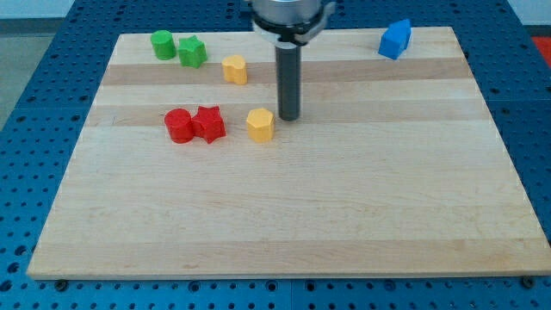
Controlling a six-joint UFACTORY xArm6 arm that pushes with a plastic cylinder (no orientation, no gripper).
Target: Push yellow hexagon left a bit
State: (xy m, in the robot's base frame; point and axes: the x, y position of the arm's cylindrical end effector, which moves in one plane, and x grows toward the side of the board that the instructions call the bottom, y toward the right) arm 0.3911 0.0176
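So my tip [288, 117] is planted on the wood a bit above the middle of the frame, just to the right of the yellow hexagon [260, 125], near enough that I can't say if they're touching or not. No gripper on this rig, only a smooth dark rod hanging straight down from a round grey housing at the top edge, so there's nothing to call open or closed. Left of the hexagon, a red cylinder [179, 126] and a red star-ish block [209, 124] sit pressed together. Further up there's a second yellow block [234, 69], rounded, shape hard to make out. Upper left has a green cylinder [162, 44] right beside a green star-like block [192, 52]. Two blue blocks are together at the upper right. The desk [284, 215] is pale planked wood with visible grain, resting on a blue perforated base.
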